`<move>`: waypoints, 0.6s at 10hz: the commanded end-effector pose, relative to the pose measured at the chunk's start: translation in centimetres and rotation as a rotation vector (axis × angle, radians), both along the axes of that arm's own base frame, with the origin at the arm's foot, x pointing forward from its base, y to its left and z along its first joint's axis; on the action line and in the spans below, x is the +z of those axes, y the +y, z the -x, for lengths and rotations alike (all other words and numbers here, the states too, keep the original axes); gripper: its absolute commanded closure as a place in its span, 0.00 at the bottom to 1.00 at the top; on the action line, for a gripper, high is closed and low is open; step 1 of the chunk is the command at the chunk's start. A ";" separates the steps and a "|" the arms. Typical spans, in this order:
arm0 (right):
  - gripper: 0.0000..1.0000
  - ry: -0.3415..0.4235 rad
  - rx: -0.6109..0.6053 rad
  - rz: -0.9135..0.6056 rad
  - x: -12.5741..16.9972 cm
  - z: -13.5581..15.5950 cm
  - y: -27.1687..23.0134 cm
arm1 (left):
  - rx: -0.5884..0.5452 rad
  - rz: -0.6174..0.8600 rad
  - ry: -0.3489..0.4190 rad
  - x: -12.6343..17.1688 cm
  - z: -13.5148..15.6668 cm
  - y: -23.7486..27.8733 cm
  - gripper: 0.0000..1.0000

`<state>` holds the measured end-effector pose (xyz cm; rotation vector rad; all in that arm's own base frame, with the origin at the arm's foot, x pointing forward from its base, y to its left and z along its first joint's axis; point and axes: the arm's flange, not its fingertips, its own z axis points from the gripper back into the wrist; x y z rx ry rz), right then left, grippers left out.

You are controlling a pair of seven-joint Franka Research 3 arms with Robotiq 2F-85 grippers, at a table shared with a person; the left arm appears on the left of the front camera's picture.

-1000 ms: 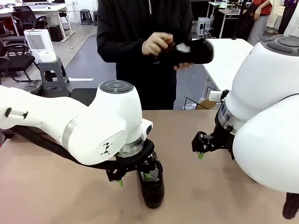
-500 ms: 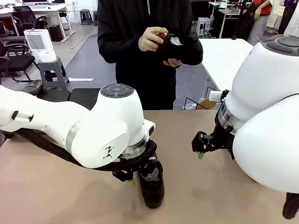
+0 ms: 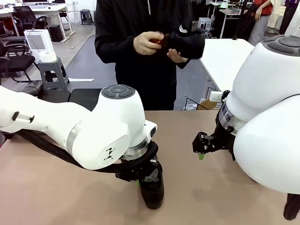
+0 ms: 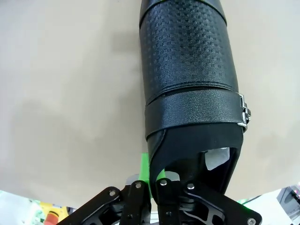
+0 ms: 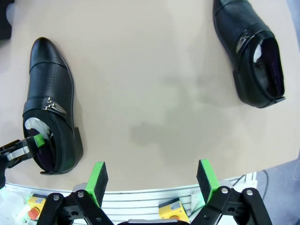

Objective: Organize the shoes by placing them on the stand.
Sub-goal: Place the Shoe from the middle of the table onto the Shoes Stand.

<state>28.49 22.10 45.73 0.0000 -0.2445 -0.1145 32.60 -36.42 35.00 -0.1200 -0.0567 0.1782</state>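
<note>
Left gripper (image 4: 158,174): clamped tight on the heel rim of a black dress shoe (image 4: 187,70).
Gripped shoe: stands on the tan table (image 3: 56,197).
Right gripper (image 5: 152,180): wide open, empty.
Second shoe (image 5: 253,56): on the table, well apart.
Third shoe (image 3: 187,42): in the person's hands (image 3: 147,43).

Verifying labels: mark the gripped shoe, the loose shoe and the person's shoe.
gripped shoe (image 4: 187,70), left wrist view, textured upper.
loose shoe (image 5: 235,22), right wrist view, perforated vamp.
person's shoe (image 3: 191,43), front view, side.
</note>
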 end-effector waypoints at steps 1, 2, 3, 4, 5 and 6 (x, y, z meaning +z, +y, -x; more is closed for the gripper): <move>0.00 0.007 0.009 -0.018 0.2 -0.1 -0.2 | -0.024 -0.010 0.013 0.1 -0.2 0.9 1.00; 0.00 0.007 0.009 -0.018 0.2 -0.1 -0.2 | -0.119 0.030 0.045 2.2 0.5 2.6 1.00; 0.00 0.007 0.009 -0.018 0.2 -0.1 -0.2 | -0.110 0.040 0.012 5.3 1.3 5.3 1.00; 0.00 0.007 0.009 -0.018 0.2 -0.1 -0.2 | -0.159 0.044 -0.032 8.6 2.4 7.9 1.00; 0.00 0.007 0.009 -0.018 0.2 -0.1 -0.2 | -0.183 0.044 -0.099 11.7 3.1 10.5 1.00; 0.00 0.007 0.009 -0.018 0.2 -0.1 -0.2 | -0.189 0.025 -0.159 14.1 3.5 13.1 1.00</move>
